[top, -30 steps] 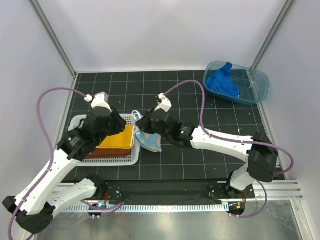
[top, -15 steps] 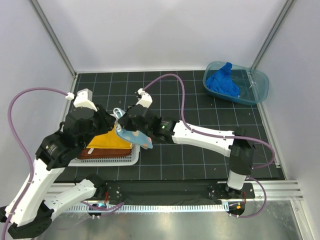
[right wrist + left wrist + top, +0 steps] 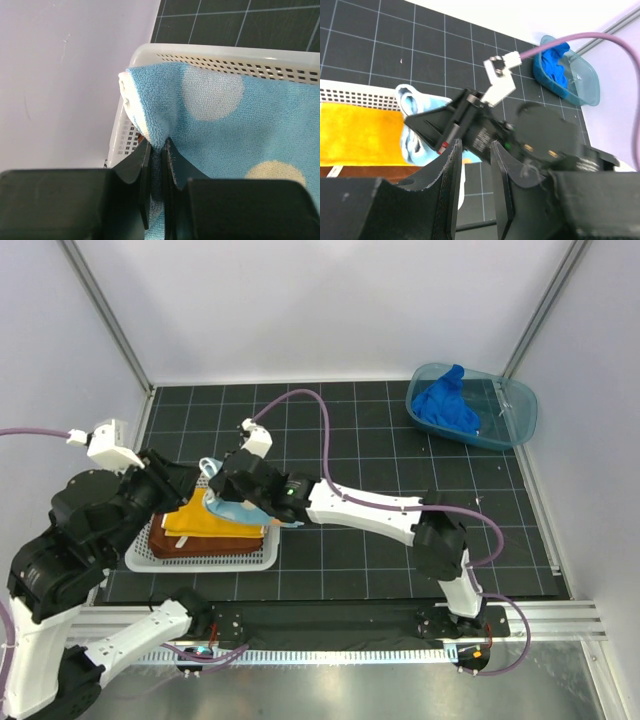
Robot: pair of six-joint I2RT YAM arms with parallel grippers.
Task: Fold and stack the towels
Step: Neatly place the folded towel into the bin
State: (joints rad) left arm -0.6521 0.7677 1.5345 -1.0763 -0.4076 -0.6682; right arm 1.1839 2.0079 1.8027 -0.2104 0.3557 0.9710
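Note:
My right gripper point(image 3: 157, 145) is shut on a pinched fold of the light blue spotted towel point(image 3: 225, 115). It holds the towel over the white mesh basket point(image 3: 225, 50). From above, the right gripper point(image 3: 222, 490) reaches across to the basket point(image 3: 200, 560), and the spotted towel point(image 3: 240, 512) drapes on the yellow-orange towel point(image 3: 200, 522). That one lies on the rust-brown towel point(image 3: 200, 543). My left gripper point(image 3: 185, 480) hovers at the basket's left side; its jaws point(image 3: 476, 147) stand apart with nothing between them. The royal blue towel point(image 3: 445, 400) lies crumpled at the far right.
The blue plastic tub point(image 3: 515, 415) stands at the back right corner and holds the royal blue towel. White walls close in the black gridded mat point(image 3: 360, 560) on three sides. The right arm's purple cable point(image 3: 330, 440) arcs over the middle.
The right gripper has carried the spotted towel leftward, from beside the basket to over the stacked towels. The left arm has drawn back to the left and risen.

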